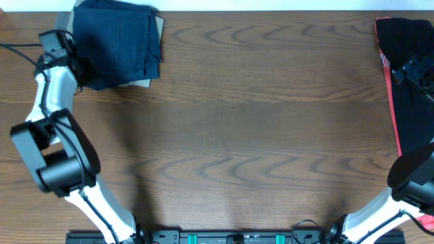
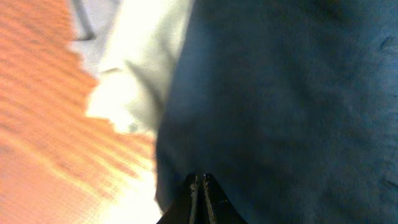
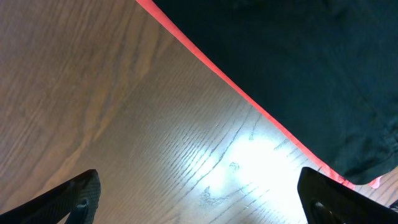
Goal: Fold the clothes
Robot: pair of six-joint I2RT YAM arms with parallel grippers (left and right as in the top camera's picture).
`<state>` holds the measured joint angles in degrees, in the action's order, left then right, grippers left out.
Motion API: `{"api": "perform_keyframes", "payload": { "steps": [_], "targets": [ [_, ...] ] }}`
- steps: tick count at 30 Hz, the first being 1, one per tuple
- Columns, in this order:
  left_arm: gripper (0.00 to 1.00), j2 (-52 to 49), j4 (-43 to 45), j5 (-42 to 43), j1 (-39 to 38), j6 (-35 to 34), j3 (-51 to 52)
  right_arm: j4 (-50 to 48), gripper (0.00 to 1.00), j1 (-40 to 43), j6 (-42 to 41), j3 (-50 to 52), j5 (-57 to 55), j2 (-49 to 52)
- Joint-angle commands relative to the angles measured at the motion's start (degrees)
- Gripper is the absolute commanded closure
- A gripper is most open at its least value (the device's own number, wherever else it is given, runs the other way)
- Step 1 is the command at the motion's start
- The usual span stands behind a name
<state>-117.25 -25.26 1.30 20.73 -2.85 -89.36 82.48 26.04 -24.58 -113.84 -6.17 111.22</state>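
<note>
The dark navy-blue shorts [image 1: 115, 42] lie folded in a compact stack at the table's far left corner, on top of a tan garment. My left gripper [image 1: 73, 55] is at their left edge. In the left wrist view its jaws [image 2: 200, 182] are shut tip to tip, with no cloth visible between them, right over the navy fabric [image 2: 286, 106]. My right gripper [image 1: 408, 70] is at the far right, open and empty [image 3: 199, 193] above bare wood.
Tan folded shorts [image 1: 160, 26] peek out under the navy ones and look pale in the left wrist view [image 2: 143, 68]. A black garment with a red-pink stripe [image 1: 407, 102] lies along the right edge, its stripe [image 3: 236, 93] just beyond my right jaws.
</note>
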Motion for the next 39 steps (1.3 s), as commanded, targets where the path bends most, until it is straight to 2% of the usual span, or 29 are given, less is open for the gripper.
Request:
{"api": "perform_keyframes", "payload": {
  "steps": [1, 4, 5, 6, 8, 10, 13, 16, 20, 27, 29, 31, 32, 39],
  "targets": [
    [0.94, 10.1, -1.3, -0.4, 0.3, -4.4, -0.1, 0.0, 0.01, 0.2, -0.7, -0.4, -0.4, 0.4],
    [0.93, 17.8, -5.0, 0.2, 0.3, -9.9, -0.1, 0.0, 0.01, 0.2, -0.7, -0.4, -0.4, 0.4],
    [0.83, 20.1, -6.9, 1.6, 0.3, -11.5, -0.1, 0.0, 0.01, 0.2, -0.7, -0.4, -0.4, 0.4],
    [0.68, 22.6, -9.4, 4.0, 0.3, -12.6, -0.1, 0.0, 0.01, 0.2, -0.7, -0.4, -0.4, 0.4],
    [0.5, 26.8, -14.7, 9.9, 0.3, -12.7, -0.1, 0.0, 0.01, 0.2, -0.7, -0.4, -0.4, 0.4],
    [0.39, 30.2, -20.7, 13.8, 0.3, -12.7, -0.1, 0.0, 0.01, 0.2, -0.7, -0.4, -0.4, 0.4],
    [0.29, 33.8, -29.9, 16.7, 0.0, -12.2, 0.0, 0.0, 0.01, 0.2, -0.7, -0.4, -0.4, 0.4],
    [0.27, 36.5, -35.8, 17.0, -1.3, -11.7, 1.2, 0.0, 0.01, 0.2, -0.7, -0.4, -0.4, 0.4],
    [0.27, 41.8, -37.5, 22.4, -5.6, -6.8, 7.4, 0.0, 0.01, 0.2, -0.7, -0.4, -0.4, 0.4],
    [0.27, 57.0, -35.5, 23.2, -15.9, -7.6, 24.2, 0.0, 0.01, 0.2, -0.7, -0.4, -0.4, 0.4],
    [0.27, 62.4, -35.3, 23.5, -19.5, -10.1, 28.8, 0.0, 0.01, 0.2, -0.7, -0.4, -0.4, 0.4],
    [0.24, 67.2, -35.4, 23.6, -22.9, -12.8, 32.3, 0.0, 0.01, 0.2, -0.7, -0.4, -0.4, 0.4],
    [0.02, 69.1, -35.3, 23.6, -24.2, -13.0, 33.4, 0.0, 0.01, 0.2, -0.7, -0.4, -0.4, 0.4],
    [0.02, 76.9, -35.4, 23.6, -27.8, -12.9, 35.7, 0.0, 0.01, 0.2, -0.7, -0.4, -0.4, 0.4]
  ]
}}
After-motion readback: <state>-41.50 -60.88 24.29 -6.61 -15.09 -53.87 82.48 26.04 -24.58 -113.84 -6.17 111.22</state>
